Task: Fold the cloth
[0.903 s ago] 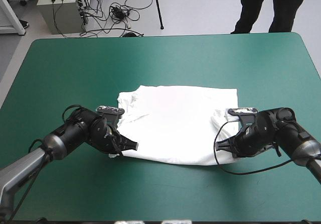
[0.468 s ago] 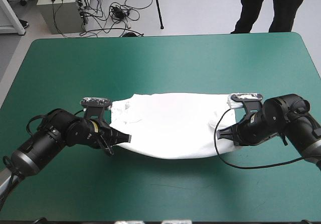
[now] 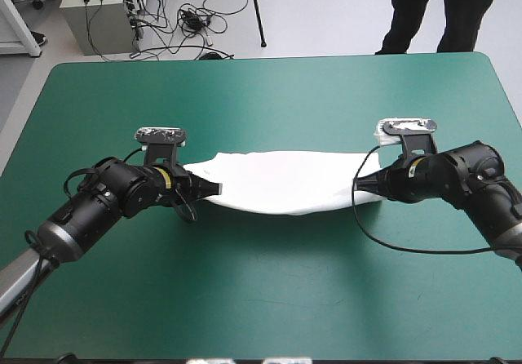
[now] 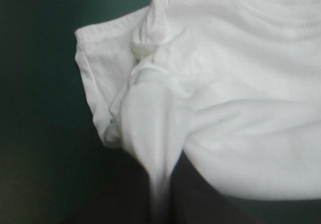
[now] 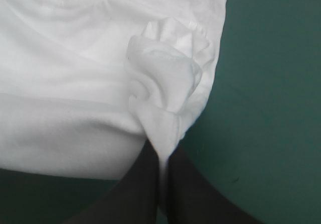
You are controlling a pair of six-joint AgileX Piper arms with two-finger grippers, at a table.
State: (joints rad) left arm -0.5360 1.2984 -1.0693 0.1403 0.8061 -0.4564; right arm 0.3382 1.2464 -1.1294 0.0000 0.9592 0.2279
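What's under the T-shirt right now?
Only the teal-green cover shows around the T-shirt, which the left gripper and right gripper pinch at its ends. Anything beneath the fabric is hidden.

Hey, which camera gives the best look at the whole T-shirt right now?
The high view: it shows the T-shirt end to end, held between the left gripper and the right gripper. Each wrist view shows only the bunched end pinched in its own gripper, never the full outline.
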